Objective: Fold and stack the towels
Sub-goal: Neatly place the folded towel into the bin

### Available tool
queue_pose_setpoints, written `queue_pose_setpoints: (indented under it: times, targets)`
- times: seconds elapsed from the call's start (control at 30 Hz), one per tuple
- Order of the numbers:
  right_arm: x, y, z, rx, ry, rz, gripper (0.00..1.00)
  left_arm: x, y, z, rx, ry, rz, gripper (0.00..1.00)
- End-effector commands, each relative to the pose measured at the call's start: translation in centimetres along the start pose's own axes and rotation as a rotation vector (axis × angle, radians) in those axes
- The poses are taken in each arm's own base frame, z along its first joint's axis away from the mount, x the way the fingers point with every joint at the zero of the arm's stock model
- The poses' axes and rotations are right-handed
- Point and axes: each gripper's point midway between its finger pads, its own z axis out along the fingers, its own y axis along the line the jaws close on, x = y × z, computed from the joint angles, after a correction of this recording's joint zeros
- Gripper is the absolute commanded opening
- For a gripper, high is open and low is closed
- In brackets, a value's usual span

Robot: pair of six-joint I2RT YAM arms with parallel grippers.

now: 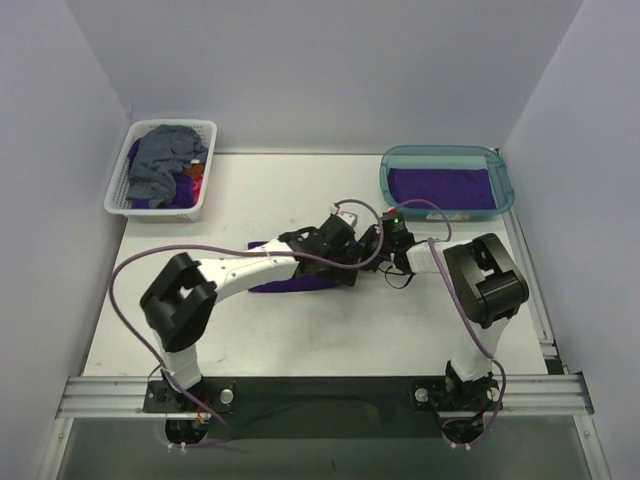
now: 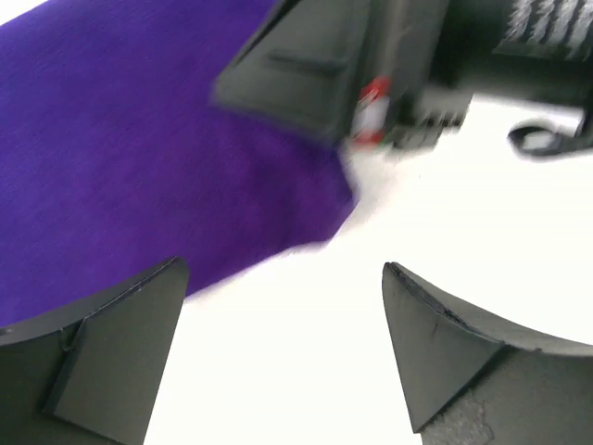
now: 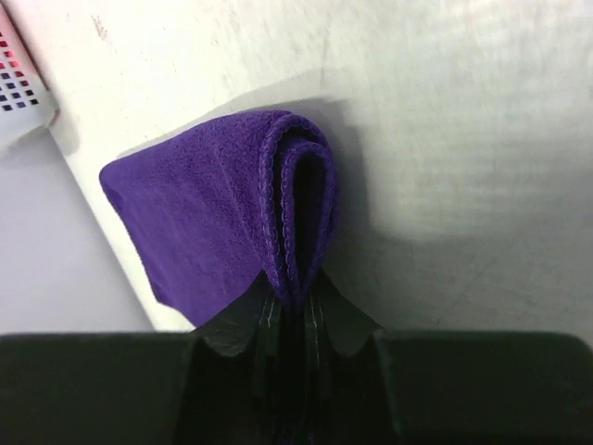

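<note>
A deep purple towel (image 1: 290, 282) lies folded in the middle of the tabletop (image 1: 350, 330). The right gripper (image 3: 295, 311) has its jaws clamped tight on the towel's doubled edge, the layers pinched between them. The left gripper (image 2: 283, 306) hangs just beside the towel's corner, jaws spread wide and holding nothing. A grey towel (image 1: 160, 165) is heaped in the white basket (image 1: 150, 212) at the far left. A second purple towel (image 1: 440, 187) lies flat in the teal tub (image 1: 385, 185) at the far right.

No text, label, brand name or number can be read in any of the three views. A small red-and-white patch (image 2: 372, 107) in the upper middle of the left wrist view is too blurred to make out.
</note>
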Motion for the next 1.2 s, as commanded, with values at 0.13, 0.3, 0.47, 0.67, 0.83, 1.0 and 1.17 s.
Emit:
queue_pose_setpoints:
  times: [0.13,0.3,0.47,0.67,0.83,1.0,1.17]
  targets:
    - [-4.9,1.2,-0.5,0.087,-0.055,-0.217,0.0,-4.8,8.1,-6.8,0.104,-0.187,-0.294,0.97]
    - [-8.3,3.4,-0.7,0.122,-0.074,-0.322,0.0,-2.7,16.5,-8.9,0.032,-0.183,-0.386,0.97]
    - [-12.5,5.1,-1.3,0.155,-0.104,-0.404,0.0,0.0,24.2,-9.6,-0.089,-0.166,-0.469,0.97]
    - [-19.6,8.5,-4.2,0.147,-0.225,-0.467,0.0,2.4,25.0,-7.5,-0.12,-0.095,-0.492,0.98]
    - [-25.5,9.7,-7.1,0.193,-0.337,-0.559,0.0,2.5,25.6,-7.0,-0.142,-0.071,-0.494,0.97]
    - [-28.9,7.9,-9.0,0.277,-0.372,-0.604,0.0,3.1,25.7,-6.4,-0.144,-0.043,-0.505,0.97]
    - [-31.9,5.4,-10.8,0.334,-0.417,-0.594,0.0,3.3,25.9,-5.9,-0.148,-0.025,-0.511,0.98]
